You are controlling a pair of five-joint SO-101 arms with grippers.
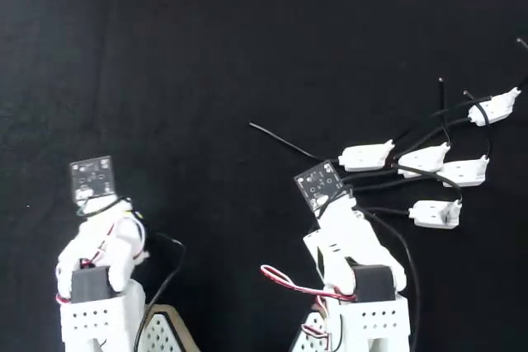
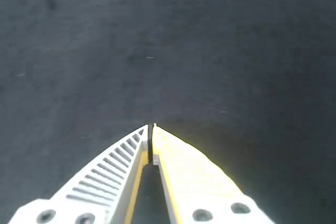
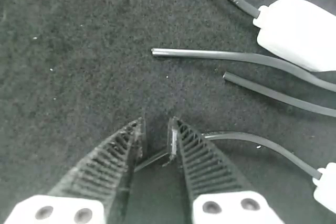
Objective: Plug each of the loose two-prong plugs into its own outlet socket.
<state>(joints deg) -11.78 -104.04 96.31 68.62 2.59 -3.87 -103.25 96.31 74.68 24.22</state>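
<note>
on black table [image 1: 206, 80], 5 white connectors [image 1: 425, 158]

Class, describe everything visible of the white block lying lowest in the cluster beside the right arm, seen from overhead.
A white oblong block, seemingly plastic, lies flat on the black cloth-covered table. A thin black cord leaves its end nearer the right arm. It sits apart from the other white blocks farther back, and nothing grips it. Prongs or slots cannot be made out.

Table cloth [image 1: 165, 80] black, matte. Plugs [image 1: 365, 155] white; cords [image 3: 236, 56] black. Left gripper [image 2: 151, 127]: one finger white, ribbed, other yellow. Right gripper [image 3: 156, 123]: ribbed, dark grey. Arm wires [image 1: 289, 282] red-white.
</note>
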